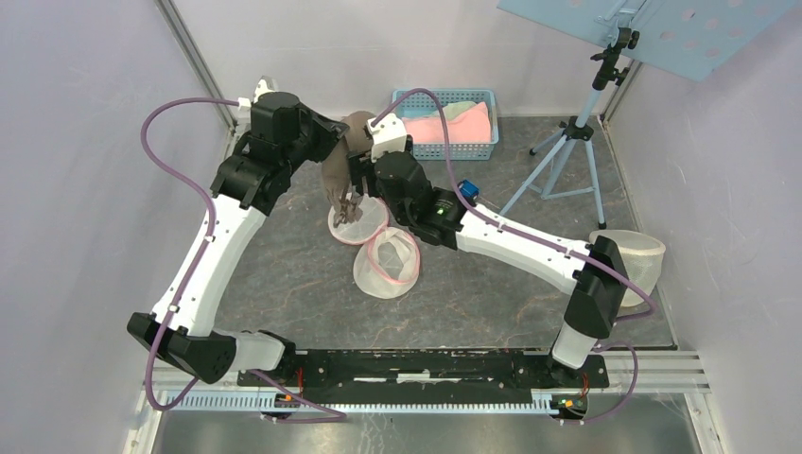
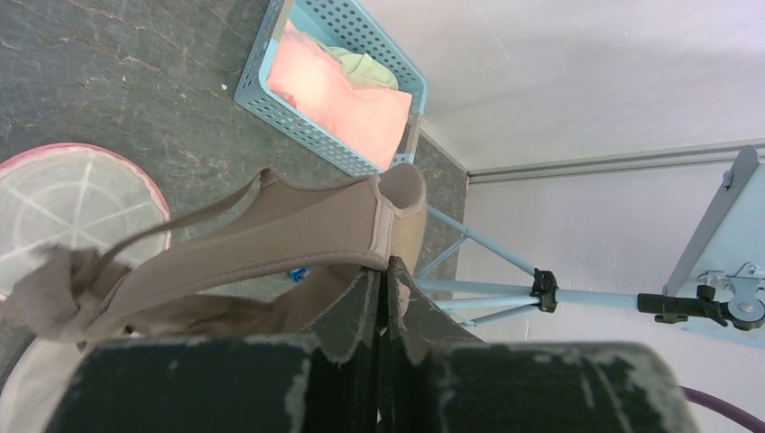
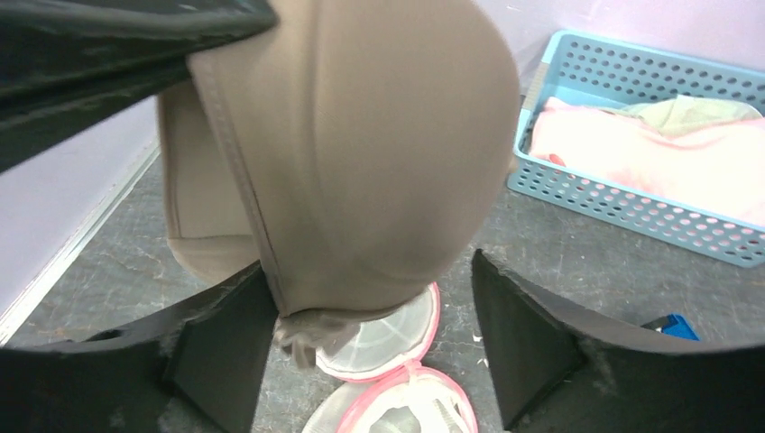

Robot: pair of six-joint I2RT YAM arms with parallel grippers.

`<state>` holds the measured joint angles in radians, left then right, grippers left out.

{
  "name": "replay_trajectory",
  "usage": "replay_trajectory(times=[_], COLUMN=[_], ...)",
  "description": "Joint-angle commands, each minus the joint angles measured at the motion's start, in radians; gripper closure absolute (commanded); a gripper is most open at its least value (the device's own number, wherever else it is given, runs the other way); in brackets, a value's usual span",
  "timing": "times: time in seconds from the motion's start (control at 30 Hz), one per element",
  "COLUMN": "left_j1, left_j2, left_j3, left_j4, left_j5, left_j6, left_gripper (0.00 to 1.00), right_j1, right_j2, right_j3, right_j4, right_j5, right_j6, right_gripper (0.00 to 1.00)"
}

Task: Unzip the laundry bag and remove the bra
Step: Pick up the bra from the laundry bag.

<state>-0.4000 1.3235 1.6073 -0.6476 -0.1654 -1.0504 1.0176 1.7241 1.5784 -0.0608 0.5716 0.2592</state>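
Grey tabletop (image 1: 284, 284), laundry bag (image 1: 388, 270) partly behind bra (image 3: 361, 153); L pincer (image 2: 383, 280) tight on bra, R pincer (image 3: 374, 338) wide, empty.

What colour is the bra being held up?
The bra is plain taupe, clearest in the right wrist view.

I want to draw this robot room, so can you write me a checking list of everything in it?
Surface: dark grey marbled table top.
Job's things: round white mesh laundry bag with pink rim lies open; taupe padded bra hangs over it.
Clutter: blue plastic basket holding pink cloth; small blue object; pale mesh tub.
Grippers: left gripper shut on the bra; right gripper open close by it.
Cables: purple cables in loose loops.
Surroundings: light blue tripod; lilac walls.
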Motion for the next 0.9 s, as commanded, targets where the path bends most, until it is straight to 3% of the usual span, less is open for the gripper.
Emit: replay_trajectory(times=[0.0,0.1,0.27,0.47,0.53,0.63,0.73,0.87], left_j1=[0.013,0.013,0.025,0.028,0.030,0.031,0.030,0.037], left_j2=[-0.024,-0.024,-0.024,-0.033,-0.043,-0.063,-0.097,-0.171], left_j3=[0.013,0.007,0.000,-0.023,-0.041,-0.079,-0.135,-0.198], left_j4=[0.057,0.057,0.046,0.050,0.052,0.067,0.111,0.175], left_j5=[0.014,0.031,0.019,0.040,0.041,0.077,0.143,0.276], left_j6=[-0.057,-0.070,-0.073,-0.081,-0.075,-0.057,0.007,0.245], left_gripper=[0.90,0.91,0.91,0.91,0.90,0.89,0.82,0.64], right_j1=[-0.020,-0.030,-0.032,-0.045,-0.055,-0.066,-0.088,-0.145], right_j2=[-0.006,0.000,-0.004,-0.044,-0.064,-0.088,-0.119,-0.213], right_j3=[-0.020,-0.013,-0.014,-0.085,-0.096,-0.107,-0.124,-0.208], right_j4=[0.011,0.031,0.053,0.137,0.155,0.189,0.222,0.263], right_j5=[0.083,0.102,0.134,0.146,0.127,0.086,0.028,-0.187], right_j6=[0.002,-0.032,-0.127,-0.237,-0.285,-0.362,-0.420,-0.488], right_gripper=[0.25,0.36,0.44,0.62,0.80,0.99,1.00,1.00])
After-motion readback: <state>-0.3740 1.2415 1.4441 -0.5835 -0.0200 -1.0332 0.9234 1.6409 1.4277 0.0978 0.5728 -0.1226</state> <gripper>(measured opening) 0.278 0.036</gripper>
